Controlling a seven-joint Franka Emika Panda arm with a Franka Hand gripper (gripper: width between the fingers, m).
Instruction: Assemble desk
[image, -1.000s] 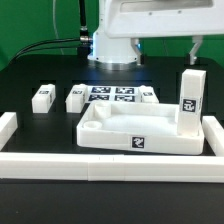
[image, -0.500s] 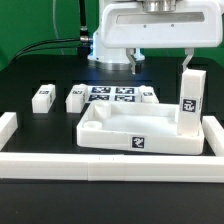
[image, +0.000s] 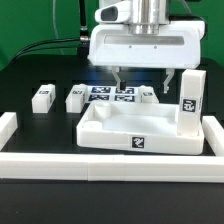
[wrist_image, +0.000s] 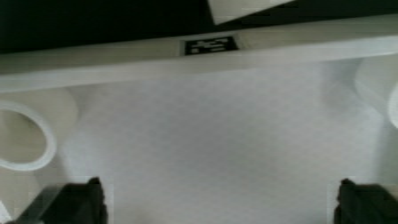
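Tabletop tray (image: 110, 138): 1 leg (image: 190, 102) upright in corner socket. End effector (image: 142, 82) above, jaws wide, empty.

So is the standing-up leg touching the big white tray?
Touching. The exterior view shows the upright leg planted in a corner of the tabletop on that view's right, no gap at its base.

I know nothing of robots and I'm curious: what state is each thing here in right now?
pincer: open, empty, above the tabletop.
tabletop: lying flat, hollow side up.
upright leg: standing in the tabletop's corner at the exterior view's right.
outer loose leg: on the table, unattached.
middle loose leg: on the table, unattached.
nearest loose leg: on the table, unattached.
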